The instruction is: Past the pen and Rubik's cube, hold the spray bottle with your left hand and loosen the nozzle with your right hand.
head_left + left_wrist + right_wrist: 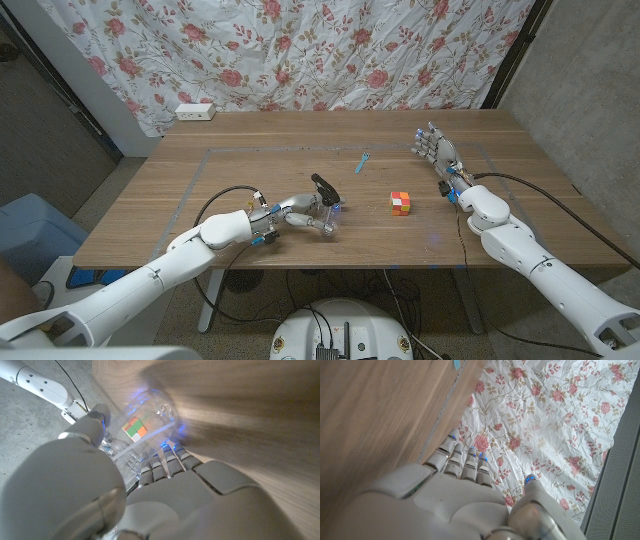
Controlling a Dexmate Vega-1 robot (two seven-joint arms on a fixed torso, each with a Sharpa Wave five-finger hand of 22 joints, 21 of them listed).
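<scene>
Spray bottle (325, 205) stands near the tabletop's (250, 150) front, gripped by the left hand (300, 215), nozzle (322, 187) uppermost. Rubik's cube (400, 202) sits beside it. Right hand (436, 150), spread and holding nothing, hovers well apart, farther back on the right.

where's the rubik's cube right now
In the head view, the multicoloured Rubik's cube sits on the wooden table right of centre, just right of the clear spray bottle gripped by the left hand.
</scene>
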